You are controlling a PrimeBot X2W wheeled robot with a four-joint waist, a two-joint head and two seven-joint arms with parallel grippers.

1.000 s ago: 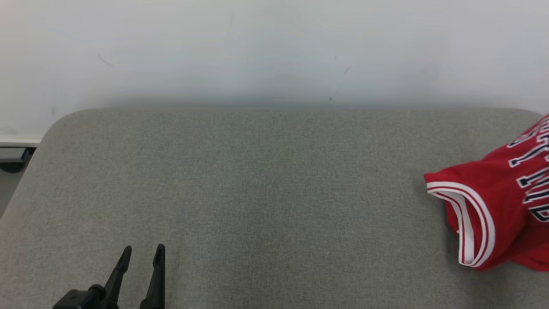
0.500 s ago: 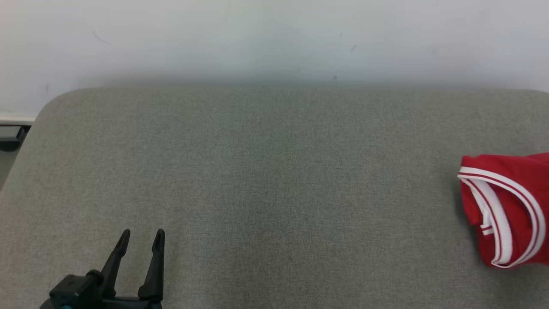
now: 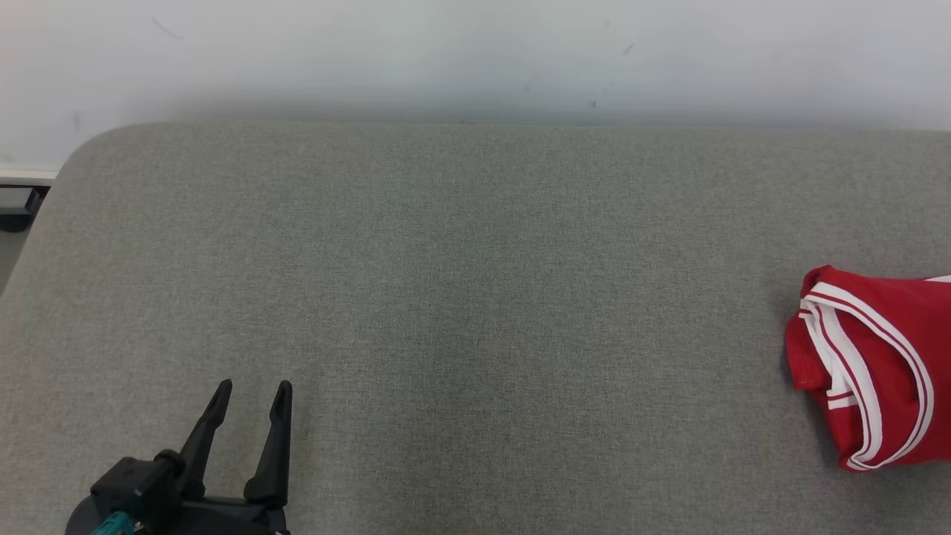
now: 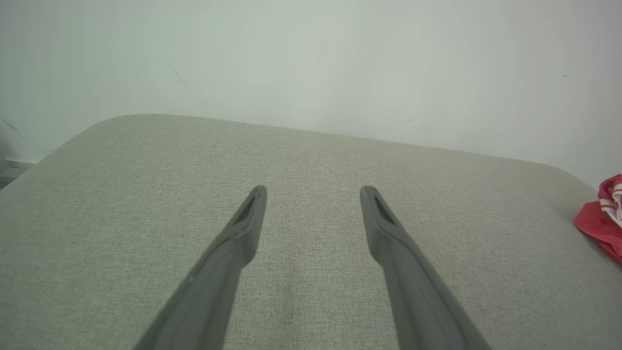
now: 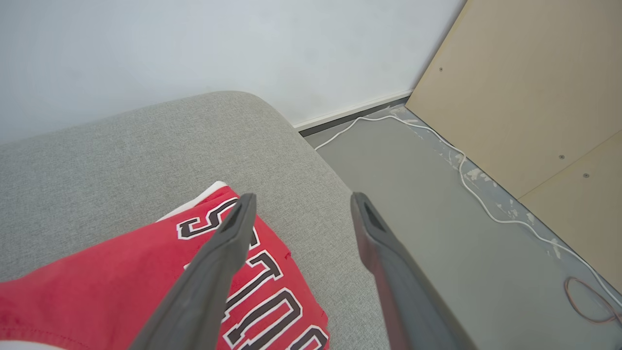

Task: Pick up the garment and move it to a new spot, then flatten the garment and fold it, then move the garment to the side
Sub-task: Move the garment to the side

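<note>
- My left tool (image 3: 252, 388) sits at the lower left of the head view, its two dark fingers (image 3: 276, 438) spread apart and pointing up the frame.
- In the left wrist view the same tool (image 4: 313, 190) stands wide open, with bare grey cloth between the fingers; it holds nothing. I cannot tell whether the tips touch the cloth or hang just above it.
- My right tool (image 5: 302, 198) is open too, its fingers well apart with nothing gripped between them.
- In the right wrist view, one finger (image 5: 214, 262) crosses in front of the red basketball jersey (image 5: 97, 277), over its dark, white-edged lettering. I cannot tell whether it touches the fabric. The other finger points past the desk edge towards the floor (image 5: 413, 194).
- The jersey (image 3: 877, 371) lies bunched at the far right of the desk (image 3: 475, 297), near its right-hand corner and cut off by the frame edge. A white-and-red striped trim faces the middle of the desk.
- The jersey is well apart from the left tool and shows as a small red heap (image 4: 600, 226) at the right edge of the left wrist view.
- The desk is covered in grey woven fabric, has rounded corners and stands against a pale wall (image 3: 475, 52).
- Beyond the desk's right end, a white cable (image 5: 466, 184) trails over the grey floor beside a tan wooden panel (image 5: 534, 97).
</note>
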